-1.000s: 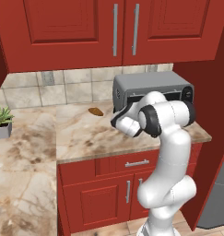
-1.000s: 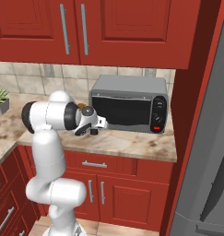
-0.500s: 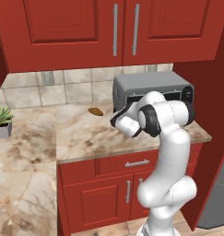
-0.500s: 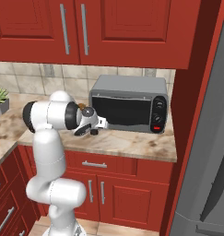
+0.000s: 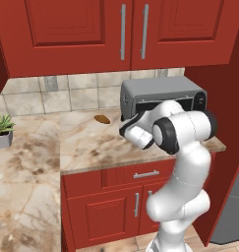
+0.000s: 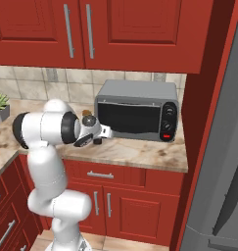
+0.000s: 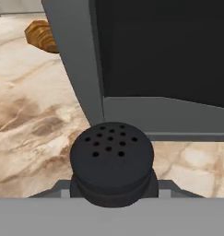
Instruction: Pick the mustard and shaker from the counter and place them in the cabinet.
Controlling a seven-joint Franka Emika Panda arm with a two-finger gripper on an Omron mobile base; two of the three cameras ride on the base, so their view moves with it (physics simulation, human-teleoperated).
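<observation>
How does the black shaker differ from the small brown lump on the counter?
The small black shaker with a holed, rounded top stands right at the grey toaster oven's front corner; the ridged brown oval lump lies further back, beside the oven. The shaker is dark and smooth, the lump golden-brown. Both rest on the marbled stone counter.

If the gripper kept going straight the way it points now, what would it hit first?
The gripper is shut on the shaker. Straight ahead stands the toaster oven; its grey front frame and dark glass door would probably be met first, though the depth is hard to judge.

pincer [image 7: 112, 196] now closed on shaker [image 7: 112, 163]
</observation>
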